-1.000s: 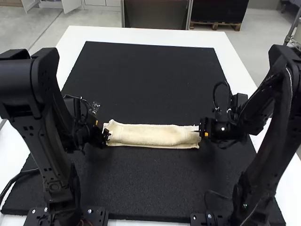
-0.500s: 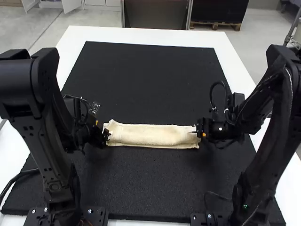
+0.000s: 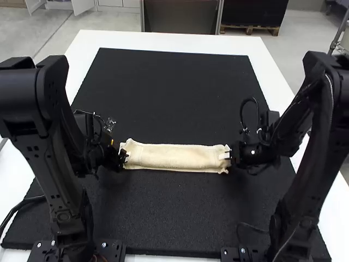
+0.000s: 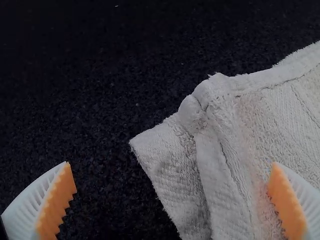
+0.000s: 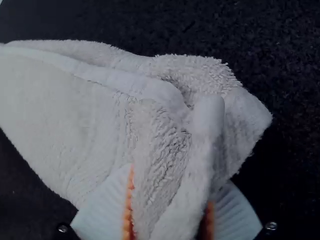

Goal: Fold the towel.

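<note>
The cream towel (image 3: 174, 156) lies folded into a long narrow strip across the mat. At the strip's left end is my left gripper (image 3: 124, 157); at its right end is my right gripper (image 3: 227, 155). In the left wrist view my left gripper (image 4: 172, 200) is open, one finger over the towel (image 4: 225, 165) and the other over bare mat. The right wrist view has my right gripper (image 5: 167, 212) shut on the towel's end, which bunches up between the orange pads, with a loose corner of towel (image 5: 245, 120) beyond.
A large black mat (image 3: 174, 93) covers most of the white table (image 3: 163, 39). Both arms flank the towel, and their bases stand at the table's near edge.
My right gripper has moved a little left onto the towel's right end and taken hold of it, and that end has gathered slightly. The left arm has kept still.
</note>
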You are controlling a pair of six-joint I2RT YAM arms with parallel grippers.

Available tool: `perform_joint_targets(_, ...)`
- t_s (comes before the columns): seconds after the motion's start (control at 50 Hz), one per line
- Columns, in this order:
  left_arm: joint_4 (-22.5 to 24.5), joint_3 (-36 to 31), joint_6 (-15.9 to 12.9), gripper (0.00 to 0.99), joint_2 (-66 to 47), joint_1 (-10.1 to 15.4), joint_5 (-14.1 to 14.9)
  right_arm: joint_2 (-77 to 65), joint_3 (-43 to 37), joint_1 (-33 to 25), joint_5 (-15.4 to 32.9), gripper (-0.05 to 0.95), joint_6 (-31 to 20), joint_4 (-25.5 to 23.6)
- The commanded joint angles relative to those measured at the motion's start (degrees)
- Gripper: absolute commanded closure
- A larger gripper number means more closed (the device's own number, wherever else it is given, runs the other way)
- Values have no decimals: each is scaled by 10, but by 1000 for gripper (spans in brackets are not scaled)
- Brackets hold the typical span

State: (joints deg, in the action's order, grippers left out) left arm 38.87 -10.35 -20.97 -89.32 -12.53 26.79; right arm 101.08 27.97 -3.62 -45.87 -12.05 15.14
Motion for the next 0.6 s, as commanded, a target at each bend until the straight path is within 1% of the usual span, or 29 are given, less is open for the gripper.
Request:
perform_joint_targets(0.0,4,3,-3,97,-2,-6,4,10,3,0,-6,820,-19,-1)
perform_joint_targets(0.04,4,3,-3,97,-2,-6,4,10,3,0,-6,897,-21,-1)
perform_joint_targets(0.06,4,3,-3,95,-2,-6,4,10,3,-1,-6,920,-22,-1)
perform_joint_targets(0.3,5,3,-3,95,-2,-6,4,6,4,-2,-13,920,-35,-3)
perform_joint_targets(0.4,9,3,3,95,-2,-6,5,3,8,-5,-23,920,-35,-3)
perform_joint_targets(0.5,17,3,17,48,-2,-6,7,3,11,-5,-29,920,-35,-4)
perform_joint_targets(0.58,23,4,17,36,-1,-6,14,3,14,-5,-37,920,-35,-3)
